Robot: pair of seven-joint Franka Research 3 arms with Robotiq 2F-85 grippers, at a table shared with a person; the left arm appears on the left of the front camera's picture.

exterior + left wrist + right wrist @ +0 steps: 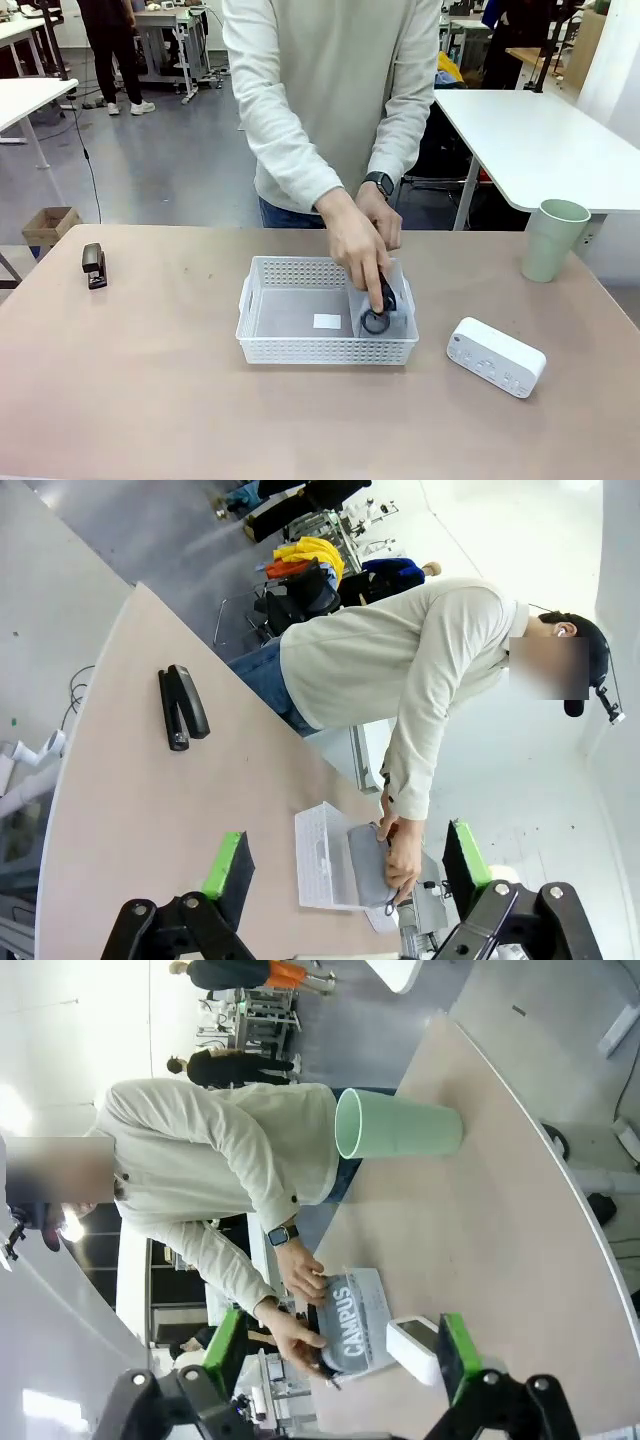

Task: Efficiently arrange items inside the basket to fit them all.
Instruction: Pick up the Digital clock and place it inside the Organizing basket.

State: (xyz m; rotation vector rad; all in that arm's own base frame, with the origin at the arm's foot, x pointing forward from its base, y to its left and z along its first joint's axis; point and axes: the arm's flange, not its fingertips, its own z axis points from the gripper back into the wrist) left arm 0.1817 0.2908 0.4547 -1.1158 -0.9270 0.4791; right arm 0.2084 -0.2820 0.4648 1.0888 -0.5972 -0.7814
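Left tool (pixel 346 861), right tool (pixel 342 1348) wide open, empty.

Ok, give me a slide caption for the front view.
A person's hands tuck a grey pouch into the white basket; stapler, cup and white box wait outside.

The pouch (pixel 352 1332) sits in the basket (pixel 300 350) at its right end, stapler (pixel 94 265) left, box (pixel 496 357) and cup (pixel 553 240) right.

A pinkish-brown surface (pixel 140 390) spans the foreground. At its far side stands a person in a cream sweater (pixel 330 80) with a dark wristwatch (pixel 378 183). Behind, a white table (pixel 540 140) stands at the right, and an open cardboard box (pixel 50 225) sits on the grey floor (pixel 170 160) at the left.
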